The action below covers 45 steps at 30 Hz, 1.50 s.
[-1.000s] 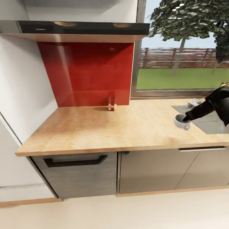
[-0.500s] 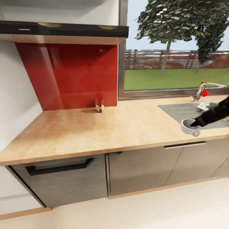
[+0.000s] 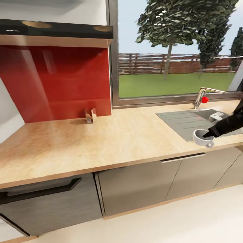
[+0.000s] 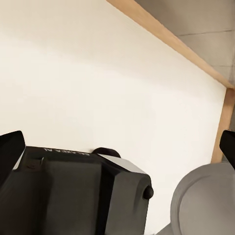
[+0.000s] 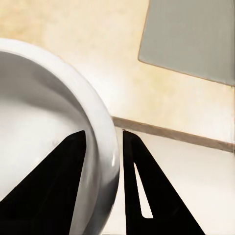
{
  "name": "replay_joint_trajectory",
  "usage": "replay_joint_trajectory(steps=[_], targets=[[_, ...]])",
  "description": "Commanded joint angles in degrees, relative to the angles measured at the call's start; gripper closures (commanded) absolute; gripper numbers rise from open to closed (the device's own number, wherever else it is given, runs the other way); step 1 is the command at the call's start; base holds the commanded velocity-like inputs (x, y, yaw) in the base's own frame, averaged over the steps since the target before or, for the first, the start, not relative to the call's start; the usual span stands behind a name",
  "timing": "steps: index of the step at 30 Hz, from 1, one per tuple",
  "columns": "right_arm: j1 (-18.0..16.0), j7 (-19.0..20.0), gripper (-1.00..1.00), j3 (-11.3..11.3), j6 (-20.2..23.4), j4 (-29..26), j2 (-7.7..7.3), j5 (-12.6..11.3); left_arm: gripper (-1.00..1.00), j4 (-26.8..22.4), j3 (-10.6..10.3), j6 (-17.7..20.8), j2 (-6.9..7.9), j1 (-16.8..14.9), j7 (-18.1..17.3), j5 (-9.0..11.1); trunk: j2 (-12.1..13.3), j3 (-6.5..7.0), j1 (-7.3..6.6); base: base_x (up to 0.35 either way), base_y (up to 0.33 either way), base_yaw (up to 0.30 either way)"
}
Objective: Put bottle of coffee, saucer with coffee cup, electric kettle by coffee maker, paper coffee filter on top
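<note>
Coffee cup (image 3: 203, 137) hangs at about four o'clock in the head view, carried over the front edge of the countertop (image 3: 101, 141), just in front of the sink's drainboard (image 3: 182, 119). The right gripper (image 3: 206, 134) pinches its rim: in the right wrist view one finger (image 5: 44, 191) sits inside the white bowl and the other outside, with the cup wall (image 5: 105, 161) clamped between them. That rim grip probably suits a cup whose handle is too small to grasp, and it keeps the mouth facing up for setting it down later.

No saucer or coffee maker can be seen on this stretch of counter, so the cup is likely in transit rather than about to be placed. A small brown-and-red object (image 3: 89, 115) stands at ten o'clock against the red backsplash (image 3: 54, 84); what it is cannot be told.

In the left wrist view the left gripper's fingertips (image 4: 11, 147) sit wide apart, empty, over pale floor (image 4: 98, 73).
</note>
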Motion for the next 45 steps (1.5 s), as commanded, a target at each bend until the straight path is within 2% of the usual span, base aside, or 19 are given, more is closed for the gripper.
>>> replay_joint_trajectory(steps=[1, 7, 22, 45], targets=[[-0.03, 0.52, 1.00, 0.14, 0.59, -0.06, -0.04, 0.53, -1.00, 0.00, -0.48, 0.29, 0.01, -0.03, -0.18, 0.58, -0.03, -0.02, 0.00, 0.039, -0.049, -0.214], [0.09, 0.50, 1.00, 0.19, 0.59, -0.06, -0.05, 0.55, -1.00, 0.00, -0.48, 0.29, 0.01, -0.03, -0.18, 0.58, -0.03, 0.17, 0.00, 0.093, -0.117, -0.166], [0.09, 0.36, 1.00, 0.19, 0.76, -0.15, 0.12, 0.52, -1.00, -0.01, -0.48, 0.26, -0.03, -0.03, -0.18, 0.58, -0.03, 0.24, 0.00, 0.167, -0.256, -0.018], [0.09, 0.27, 1.00, 0.19, 0.83, -0.06, 0.21, 0.52, -1.00, -0.02, -0.48, 0.21, -0.03, -0.03, -0.11, 0.58, -0.03, 1.45, 0.00, 0.011, -0.308, -0.198]])
